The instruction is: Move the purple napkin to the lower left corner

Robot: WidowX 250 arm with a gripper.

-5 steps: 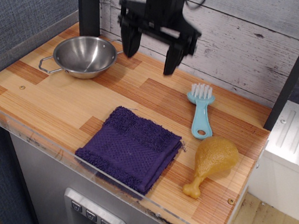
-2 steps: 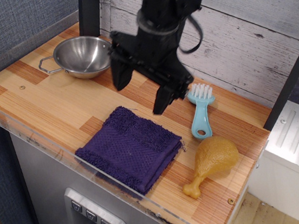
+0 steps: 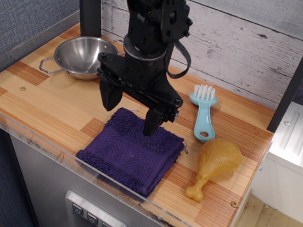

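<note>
The purple napkin lies folded flat on the striped wooden countertop, near the front edge, right of the middle. My black gripper hangs open right over the napkin's far edge. One fingertip is at the napkin's back left corner and the other fingertip is over its back edge. It holds nothing. The lower left corner of the countertop, edged by the clear acrylic lip, is bare.
A steel bowl with handles sits at the back left. A light blue brush lies right of the gripper. A yellow toy chicken drumstick lies at the front right. A white plank wall runs behind.
The gripper has come down and forward from near the back wall to just above the napkin's far edge. It stays open. The napkin has not moved.
</note>
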